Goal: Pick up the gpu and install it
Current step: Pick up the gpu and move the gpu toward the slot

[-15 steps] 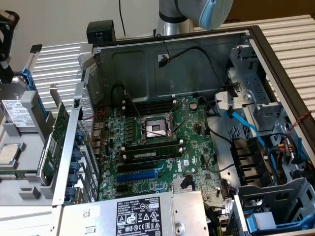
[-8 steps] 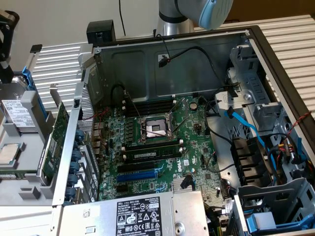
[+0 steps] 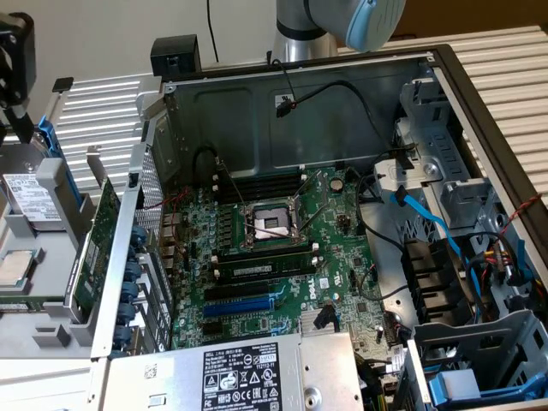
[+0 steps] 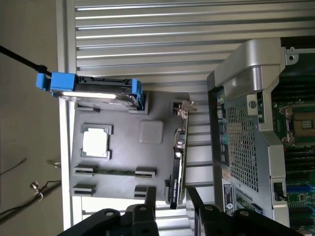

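Note:
The gpu (image 3: 86, 257) stands on its edge in a slot of a grey holder tray (image 3: 51, 330) at the exterior view's left, just outside the open computer case. It is a thin green card with a silver bracket at its far end. Seen from the wrist camera, the gpu (image 4: 177, 162) is a dark narrow strip on the tray (image 4: 123, 118). My gripper (image 4: 171, 191) hangs above the tray, open, with one black finger (image 4: 150, 196) on each side of the card's near end and nothing held. In the exterior view the gripper (image 3: 21, 128) is at the upper left, over the tray.
The tray also holds a hard drive in a blue caddy (image 4: 93, 93), a CPU (image 4: 96, 142) and a memory stick (image 4: 113, 172). Inside the case lie the motherboard (image 3: 274, 257), its blue and black card slots (image 3: 244, 304), loose cables and a power supply (image 3: 240, 377).

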You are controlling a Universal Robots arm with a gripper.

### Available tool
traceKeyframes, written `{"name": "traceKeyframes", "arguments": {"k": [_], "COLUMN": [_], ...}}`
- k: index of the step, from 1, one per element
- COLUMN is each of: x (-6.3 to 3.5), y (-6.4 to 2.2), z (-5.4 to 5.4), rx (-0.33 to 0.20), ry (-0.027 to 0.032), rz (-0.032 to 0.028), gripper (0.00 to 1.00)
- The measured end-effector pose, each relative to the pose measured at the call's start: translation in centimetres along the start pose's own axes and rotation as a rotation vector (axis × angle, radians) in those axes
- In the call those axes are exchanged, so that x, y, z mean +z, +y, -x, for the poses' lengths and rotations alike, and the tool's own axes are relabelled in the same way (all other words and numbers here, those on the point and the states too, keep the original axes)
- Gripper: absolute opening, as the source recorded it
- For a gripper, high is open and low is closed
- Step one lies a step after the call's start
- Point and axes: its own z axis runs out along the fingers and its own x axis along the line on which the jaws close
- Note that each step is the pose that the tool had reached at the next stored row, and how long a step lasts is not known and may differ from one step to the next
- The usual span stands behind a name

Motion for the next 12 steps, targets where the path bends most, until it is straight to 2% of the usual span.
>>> {"name": "traceKeyframes", "arguments": {"k": [2,3,4,12], "x": [0.00,0.02,0.09,1.42], "y": [0.00,-0.01,-0.01,-0.18], "z": [0.0,0.0,0.0,-0.3], "rx": [0.000,0.000,0.000,-0.001], "ry": [0.0000,0.0001,-0.0005,-0.0126], "rz": [0.0000,-0.0001,0.0002,0.0009], "gripper": [0.42,0.48,0.48,0.48]}}
